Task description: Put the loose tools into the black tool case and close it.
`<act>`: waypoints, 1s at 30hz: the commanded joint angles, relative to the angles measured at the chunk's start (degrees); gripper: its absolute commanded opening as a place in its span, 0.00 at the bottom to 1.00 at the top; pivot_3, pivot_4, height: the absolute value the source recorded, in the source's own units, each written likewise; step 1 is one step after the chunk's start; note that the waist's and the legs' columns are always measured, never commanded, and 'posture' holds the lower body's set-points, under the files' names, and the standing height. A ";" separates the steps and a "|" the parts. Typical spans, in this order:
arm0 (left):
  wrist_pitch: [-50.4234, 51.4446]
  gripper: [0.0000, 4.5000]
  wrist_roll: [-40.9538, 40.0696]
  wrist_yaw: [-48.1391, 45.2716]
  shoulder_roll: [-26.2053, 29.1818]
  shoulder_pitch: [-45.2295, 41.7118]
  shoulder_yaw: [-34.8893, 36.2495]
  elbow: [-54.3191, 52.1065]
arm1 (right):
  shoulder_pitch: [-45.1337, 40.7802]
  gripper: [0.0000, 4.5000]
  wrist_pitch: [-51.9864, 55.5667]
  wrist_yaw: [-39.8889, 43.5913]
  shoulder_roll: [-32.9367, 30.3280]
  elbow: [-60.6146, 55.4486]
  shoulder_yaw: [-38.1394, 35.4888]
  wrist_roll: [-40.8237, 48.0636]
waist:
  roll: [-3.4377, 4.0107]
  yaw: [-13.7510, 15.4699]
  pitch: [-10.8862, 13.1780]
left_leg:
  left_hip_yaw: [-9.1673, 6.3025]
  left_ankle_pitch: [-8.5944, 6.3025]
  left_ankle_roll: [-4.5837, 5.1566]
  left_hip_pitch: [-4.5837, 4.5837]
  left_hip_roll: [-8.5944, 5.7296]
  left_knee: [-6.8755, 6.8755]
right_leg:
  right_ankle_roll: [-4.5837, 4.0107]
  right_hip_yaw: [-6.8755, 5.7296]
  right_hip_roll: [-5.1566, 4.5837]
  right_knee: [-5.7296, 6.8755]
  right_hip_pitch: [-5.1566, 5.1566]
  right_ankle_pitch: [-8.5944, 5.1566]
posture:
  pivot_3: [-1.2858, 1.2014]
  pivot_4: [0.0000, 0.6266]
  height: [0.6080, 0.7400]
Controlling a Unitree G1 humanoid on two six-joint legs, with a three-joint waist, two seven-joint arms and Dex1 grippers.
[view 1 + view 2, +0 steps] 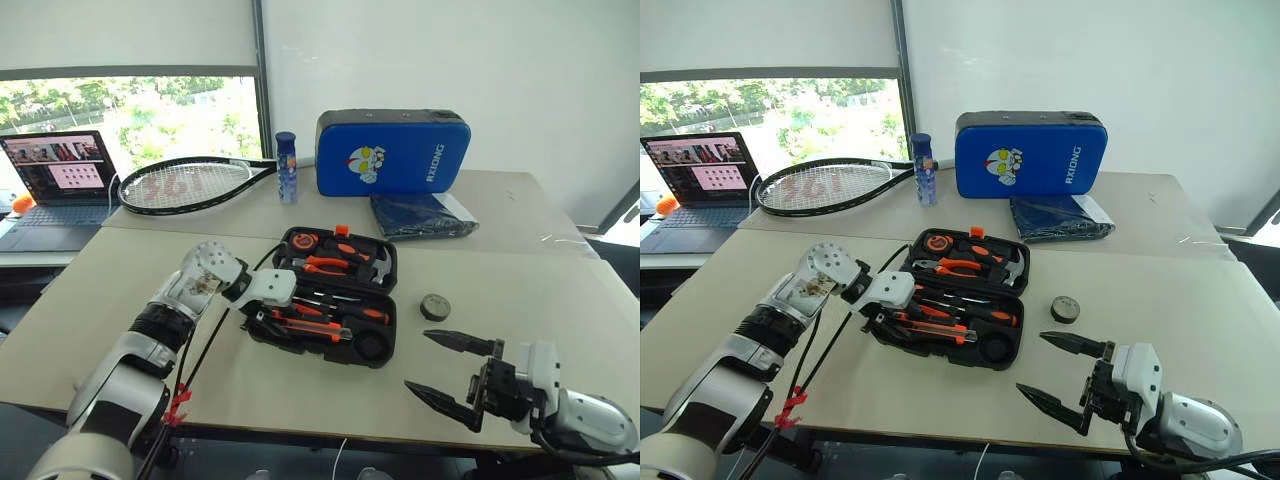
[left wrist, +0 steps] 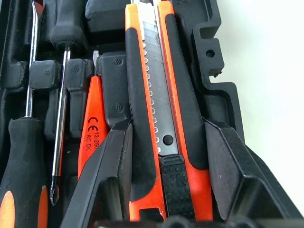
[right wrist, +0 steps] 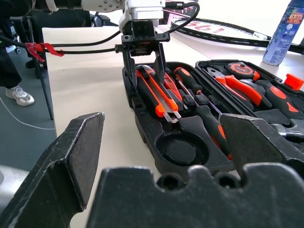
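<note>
Black tool case point(image 1: 335, 297) lies open mid-bench, utility knife point(image 2: 161, 118) in its front slot between the left end effector's fingers.

Case: lid half at 12 o'clock holding pliers point(image 1: 330, 265), tray half at 6 o'clock with two screwdrivers point(image 3: 199, 102) and a slim orange tool point(image 2: 91, 128) seated beside the knife; round recess point(image 3: 183, 151) at the tray's right end is bare. Left end effector point(image 3: 142, 66) stands at the tray's 9 o'clock end, fingers point(image 2: 107, 175) narrowly straddling the knife; contact cannot be told. Black tape roll point(image 1: 435, 307) sits on the bench point(image 1: 520, 330) at 3 o'clock of the case, apart. Right end effector point(image 1: 450, 372) hovers at 5 o'clock, spread wide, empty. Beyond, at 12 o'clock: blue bag point(image 1: 392, 150), bottle point(image 1: 287, 167), racket point(image 1: 190, 184).
</note>
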 commanded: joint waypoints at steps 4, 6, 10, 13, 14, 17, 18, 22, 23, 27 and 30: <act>0.52 0.38 0.77 -2.83 1.09 -0.53 -0.49 -0.95 | -1.05 1.00 0.20 -0.49 0.03 -1.60 -0.32 0.55 | 0.01 -0.25 -0.01 | 0.00 0.00 0.01 0.02 0.01 0.00 | 0.00 0.00 0.01 0.00 0.01 0.00 | 0.52 0.24 1.00; 0.83 0.49 0.18 -2.76 0.83 -0.73 -0.08 -1.04 | -1.38 1.00 0.17 -0.46 0.07 -1.22 -0.22 0.42 | 0.01 -0.32 -0.01 | 0.00 0.00 0.01 0.02 0.01 -0.01 | 0.00 0.00 0.01 0.00 0.01 0.00 | 0.52 0.24 1.00; 0.02 0.81 -2.09 -1.65 -0.66 -2.33 2.71 -0.23 | -1.97 1.00 0.02 -0.18 0.12 -0.33 -0.28 0.30 | 0.01 -0.21 -0.01 | 0.00 0.00 0.01 -0.02 0.00 -0.01 | 0.00 0.00 0.00 -0.02 -0.02 0.00 | 0.52 0.24 1.00; 1.70 0.81 -6.21 -2.89 0.27 -3.20 3.09 -1.94 | -2.03 1.00 -0.10 -0.08 0.18 0.09 -0.33 0.25 | 0.01 -0.14 -0.01 | 0.00 0.00 0.02 -0.10 0.00 -0.01 | 0.00 0.00 0.00 -0.03 -0.08 0.00 | 0.52 0.24 1.00; 2.38 0.81 -7.85 -3.01 0.63 -3.39 3.12 -2.77 | -2.02 1.00 -0.14 -0.05 0.19 0.20 -0.35 0.24 | 0.01 -0.15 -0.01 | 0.00 0.00 0.01 -0.10 0.00 -0.01 | 0.00 0.00 0.00 -0.02 -0.10 0.00 | 0.52 0.24 1.00; 5.61 0.81 -13.41 -3.01 2.27 -4.30 2.75 -5.41 | -1.95 1.00 -0.30 0.04 0.23 0.52 -0.36 0.17 | 0.01 -0.22 -0.01 | -0.01 0.00 0.02 -0.10 0.01 -0.01 | 0.00 0.00 0.01 0.00 -0.11 0.00 | 0.52 0.24 1.00; 6.70 0.81 -14.36 -3.01 2.45 -4.61 3.06 -5.71 | -1.95 1.00 -0.33 0.06 0.25 0.61 -0.33 0.13 | 0.01 -0.20 -0.01 | -0.01 0.00 0.02 -0.10 0.02 -0.01 | 0.00 0.00 0.01 0.00 -0.11 0.00 | 0.52 0.24 1.00; 6.02 0.70 -14.08 -3.01 2.63 -3.79 2.84 -5.47 | -2.00 1.00 -0.53 0.04 0.49 0.84 0.02 -0.17 | 0.03 -0.15 -0.01 | -0.01 0.00 0.02 -0.07 0.00 -0.01 | 0.01 0.00 0.00 -0.01 -0.07 0.00 | 0.52 0.24 1.00; 5.71 0.67 -13.80 -3.01 2.14 -2.97 3.31 -5.53 | -2.03 1.00 -0.55 -0.04 0.61 0.84 0.15 -0.26 | 0.03 -0.18 -0.01 | 0.00 0.00 0.01 -0.05 0.00 -0.01 | 0.00 0.00 0.00 -0.01 -0.06 0.00 | 0.52 0.24 1.00; 6.02 0.32 -12.92 -2.42 1.10 0.80 3.52 -6.65 | -1.72 1.00 -0.74 -0.18 0.84 0.66 0.30 -0.49 | 0.04 -0.22 -0.02 | 0.00 0.00 0.02 -0.05 0.01 -0.01 | 0.00 0.01 0.01 0.00 -0.08 0.00 | 0.52 0.24 1.00; 4.38 0.13 -11.20 -0.74 0.41 2.57 3.58 -6.38 | -1.56 1.00 -0.76 -0.25 0.94 0.59 0.26 -0.54 | 0.03 -0.19 -0.02 | 0.00 0.00 0.01 -0.06 0.01 0.00 | 0.00 0.02 0.00 0.00 -0.09 0.00 | 0.52 0.24 1.00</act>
